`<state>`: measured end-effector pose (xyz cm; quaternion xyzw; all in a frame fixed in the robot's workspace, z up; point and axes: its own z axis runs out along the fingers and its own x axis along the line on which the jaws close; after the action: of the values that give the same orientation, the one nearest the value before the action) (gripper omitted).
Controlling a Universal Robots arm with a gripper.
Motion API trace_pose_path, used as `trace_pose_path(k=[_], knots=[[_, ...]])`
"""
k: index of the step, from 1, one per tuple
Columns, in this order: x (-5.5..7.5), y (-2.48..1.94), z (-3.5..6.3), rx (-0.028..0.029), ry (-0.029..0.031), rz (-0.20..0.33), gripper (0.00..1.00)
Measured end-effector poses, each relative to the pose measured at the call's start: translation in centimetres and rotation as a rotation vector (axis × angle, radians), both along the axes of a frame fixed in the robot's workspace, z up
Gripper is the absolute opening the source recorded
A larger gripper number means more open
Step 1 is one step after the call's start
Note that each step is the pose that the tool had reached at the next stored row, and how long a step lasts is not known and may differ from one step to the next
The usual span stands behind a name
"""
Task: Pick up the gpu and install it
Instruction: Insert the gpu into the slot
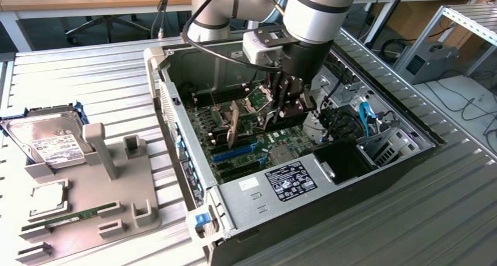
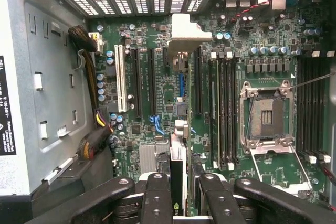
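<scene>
gripping the gpu (image 2: 178,177) edge-on between its fingers, the gripper (image 1: 281,106) hangs inside the open computer case (image 1: 404,155), the card upright just above the motherboard (image 2: 157,103). the empty cpu socket (image 2: 266,113) lies near it. outside, toward nine o'clock in the exterior view, a hard drive (image 1: 48,139) and a ram stick (image 1: 70,218) rest on a grey fixture (image 1: 116,196).
</scene>
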<state>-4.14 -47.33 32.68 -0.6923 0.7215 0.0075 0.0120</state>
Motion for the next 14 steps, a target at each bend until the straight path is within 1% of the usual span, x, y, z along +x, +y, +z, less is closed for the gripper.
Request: trace_pose_path(k=[14], knots=[[-0.05, -0.14, -0.21, 0.0001, 0.0, 0.0, 0.26]])
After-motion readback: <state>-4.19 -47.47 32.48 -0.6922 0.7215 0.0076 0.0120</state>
